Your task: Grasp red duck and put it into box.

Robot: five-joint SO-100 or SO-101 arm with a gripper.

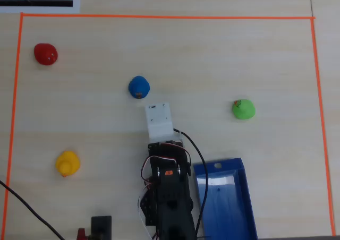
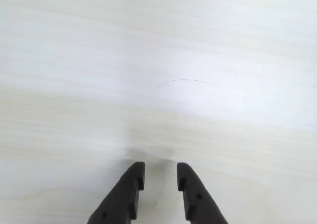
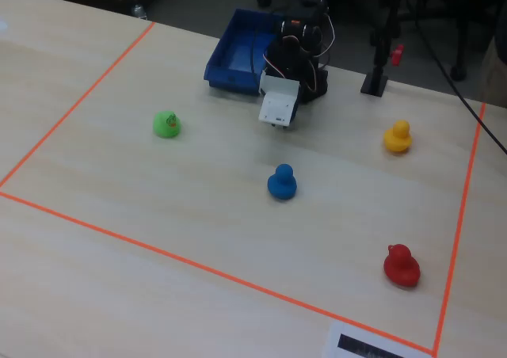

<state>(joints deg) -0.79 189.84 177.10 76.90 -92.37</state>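
My gripper is barely cracked open and empty, staring at bare table. In the overhead view the red duck sits well up and left of it, past the blue duck; the box is beside the arm's base.

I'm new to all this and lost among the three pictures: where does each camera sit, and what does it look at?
Overhead view: above the table, looking straight down; shows the arm, red duck and box.
Wrist view: rides on the arm, facing bare tabletop; only the gripper shows, fingers apart.
Fixed view: stands across the table, facing the arm.
Overhead and fixed views share all four ducks, box and arm.
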